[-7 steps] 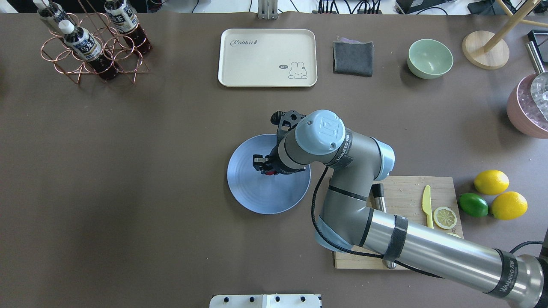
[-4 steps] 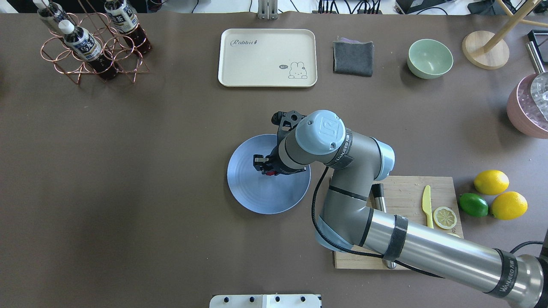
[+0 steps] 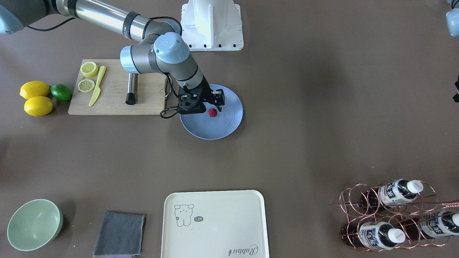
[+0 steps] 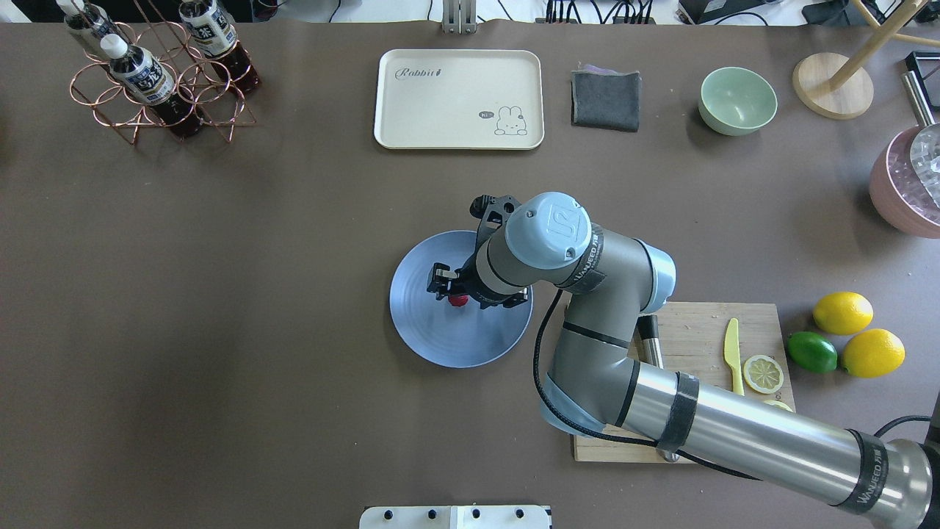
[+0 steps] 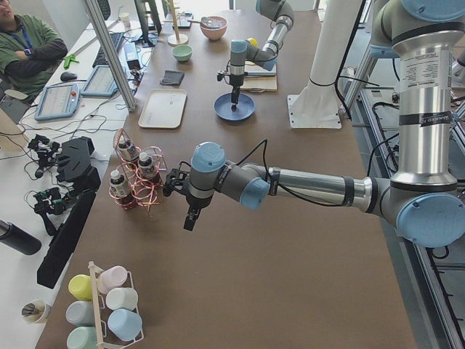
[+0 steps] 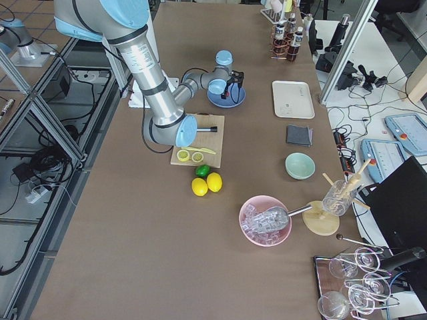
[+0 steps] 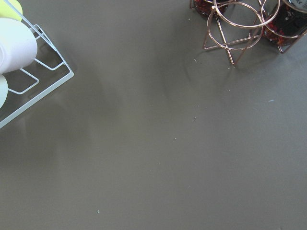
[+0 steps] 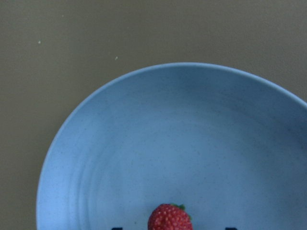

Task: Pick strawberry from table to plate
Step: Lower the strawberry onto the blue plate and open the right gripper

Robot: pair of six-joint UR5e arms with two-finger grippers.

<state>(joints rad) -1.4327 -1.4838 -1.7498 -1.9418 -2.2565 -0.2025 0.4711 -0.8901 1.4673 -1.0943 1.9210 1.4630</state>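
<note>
Left fingers point(image 5: 189, 218) — hanging over the table point(image 5: 240, 283); whether wide or narrow cannot be told. Plate point(image 4: 418, 323), blue-grey, beneath the right fingers point(image 3: 219, 102). Strawberry point(image 3: 212, 112) — lying on the plate between those fingers, which stand wide and clear of it. Cutting board point(image 4: 690, 330), off to their right.

Two lemons point(image 4: 842, 312), one lime point(image 4: 811, 352), two lemon slices point(image 3: 89, 68), three bottles point(image 3: 396, 191), one strawberry point(image 3: 212, 112), one plate point(image 3: 226, 125).

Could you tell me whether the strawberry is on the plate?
On the plate: the strawberry rests on its blue surface, well inside the rim.
</note>
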